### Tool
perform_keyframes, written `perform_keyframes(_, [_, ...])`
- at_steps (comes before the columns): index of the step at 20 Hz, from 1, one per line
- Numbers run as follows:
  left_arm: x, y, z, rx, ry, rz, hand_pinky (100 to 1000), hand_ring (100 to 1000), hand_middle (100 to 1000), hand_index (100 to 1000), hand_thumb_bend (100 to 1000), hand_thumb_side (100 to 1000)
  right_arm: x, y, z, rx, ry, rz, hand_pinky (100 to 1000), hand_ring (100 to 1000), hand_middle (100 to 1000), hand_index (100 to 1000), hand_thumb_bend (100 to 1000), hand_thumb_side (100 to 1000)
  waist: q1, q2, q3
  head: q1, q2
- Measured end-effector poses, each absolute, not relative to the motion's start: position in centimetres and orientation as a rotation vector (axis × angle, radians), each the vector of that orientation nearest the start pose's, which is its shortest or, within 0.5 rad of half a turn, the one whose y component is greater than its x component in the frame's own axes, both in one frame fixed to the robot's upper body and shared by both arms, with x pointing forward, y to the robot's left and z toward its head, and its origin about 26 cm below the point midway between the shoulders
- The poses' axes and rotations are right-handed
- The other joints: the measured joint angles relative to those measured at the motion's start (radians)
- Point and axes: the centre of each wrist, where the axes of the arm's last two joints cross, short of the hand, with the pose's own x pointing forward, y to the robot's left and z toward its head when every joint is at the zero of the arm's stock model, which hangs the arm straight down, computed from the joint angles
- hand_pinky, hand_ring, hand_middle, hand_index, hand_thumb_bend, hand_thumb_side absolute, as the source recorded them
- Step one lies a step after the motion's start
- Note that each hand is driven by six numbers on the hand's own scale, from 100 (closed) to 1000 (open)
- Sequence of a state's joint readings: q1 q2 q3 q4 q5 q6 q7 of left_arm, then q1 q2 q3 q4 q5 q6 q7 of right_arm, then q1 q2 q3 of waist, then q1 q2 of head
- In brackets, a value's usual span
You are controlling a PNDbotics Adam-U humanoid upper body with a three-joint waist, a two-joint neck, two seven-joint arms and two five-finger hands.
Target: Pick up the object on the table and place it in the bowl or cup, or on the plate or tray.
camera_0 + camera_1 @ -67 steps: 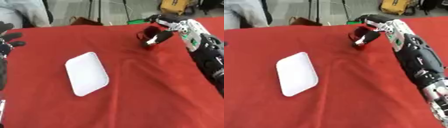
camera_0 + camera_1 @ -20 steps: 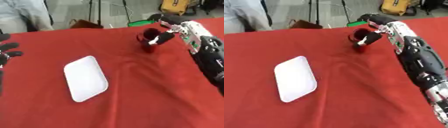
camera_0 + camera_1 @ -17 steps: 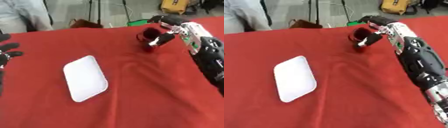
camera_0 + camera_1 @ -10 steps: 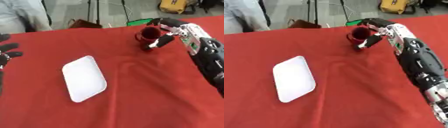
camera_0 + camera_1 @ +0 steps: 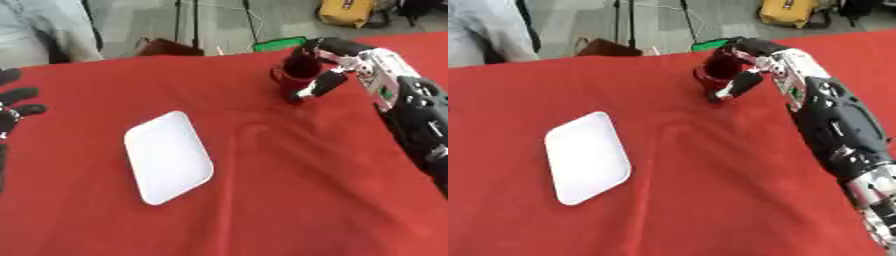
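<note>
Right now we see the right hand [image 5: 337,62] at the far side of the worktop [image 5: 289,190], fingers curled over the top and far side of a dark red object [image 5: 297,70], thumb [image 5: 317,86] angled down across its near side, so we log it as gripping the object. The object is a red mug with a dark inside, roughly cylinder-shaped, standing about upright; we can't tell if its base touches the cloth or is just off it. Red cloth covers the whole worktop, with a few wrinkles near the middle. A white tray [image 5: 168,156], a rounded rectangle, lies flat on the cloth left of centre, well apart from the object and with nothing on it. The right arm [image 5: 833,125] runs in from the right edge, black with silver and white parts. The left hand [image 5: 12,100] shows at the left edge in the left eye view only, fingers straight and spread, holding nothing, well apart from the tray. Beyond the far edge of the worktop we note a floor with a yellow thing [image 5: 346,11] and a green thing [image 5: 278,44].
</note>
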State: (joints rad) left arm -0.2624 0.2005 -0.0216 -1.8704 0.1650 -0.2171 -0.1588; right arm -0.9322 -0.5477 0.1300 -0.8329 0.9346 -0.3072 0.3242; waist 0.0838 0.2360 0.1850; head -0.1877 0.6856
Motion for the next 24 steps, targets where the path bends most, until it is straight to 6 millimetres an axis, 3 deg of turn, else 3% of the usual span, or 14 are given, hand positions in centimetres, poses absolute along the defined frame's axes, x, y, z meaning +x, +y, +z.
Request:
perform_keyframes(8, [31.4, 24.2, 14.9, -0.225, -2.304, -0.346, 721, 778, 816, 892, 560, 768, 47.7, -33.0, 19.0, -0.976, -1.368, 1.482, 780, 821, 876, 926, 734, 597, -0.005, 0.002, 0.01, -0.008, -0.001])
perform_keyframes(12, [31.4, 24.2, 14.9, -0.227, -2.304, -0.35, 722, 779, 817, 893, 557, 767, 47.8, -32.5, 19.0, -0.969, -1.371, 1.482, 759, 774, 864, 912, 726, 583, -0.006, 0.003, 0.013, -0.009, -0.005])
perform_keyframes(19, [31.4, 24.2, 14.9, -0.229, -2.304, -0.354, 724, 781, 818, 893, 552, 768, 47.8, -32.4, 18.9, -0.96, -1.355, 1.494, 712, 774, 867, 916, 700, 562, -0.008, 0.003, 0.013, -0.009, -0.008])
perform_keyframes(20, [31.4, 24.2, 14.9, -0.23, -2.303, -0.354, 724, 781, 818, 894, 550, 768, 47.8, -32.4, 18.9, -0.958, -1.353, 1.495, 635, 728, 858, 909, 664, 545, -0.009, 0.003, 0.013, -0.009, -0.009])
perform_keyframes(23, [31.4, 24.2, 14.9, -0.23, -2.303, -0.355, 724, 781, 818, 894, 549, 768, 47.8, -32.4, 19.1, -0.96, -1.356, 1.497, 604, 701, 854, 904, 620, 551, -0.011, 0.003, 0.011, -0.009, -0.009])
perform_keyframes(24, [31.4, 24.2, 14.9, -0.23, -2.303, -0.355, 724, 782, 819, 894, 547, 769, 47.8, -32.3, 19.1, -0.961, -1.357, 1.497, 552, 658, 849, 900, 560, 548, -0.011, 0.003, 0.01, -0.009, -0.009])
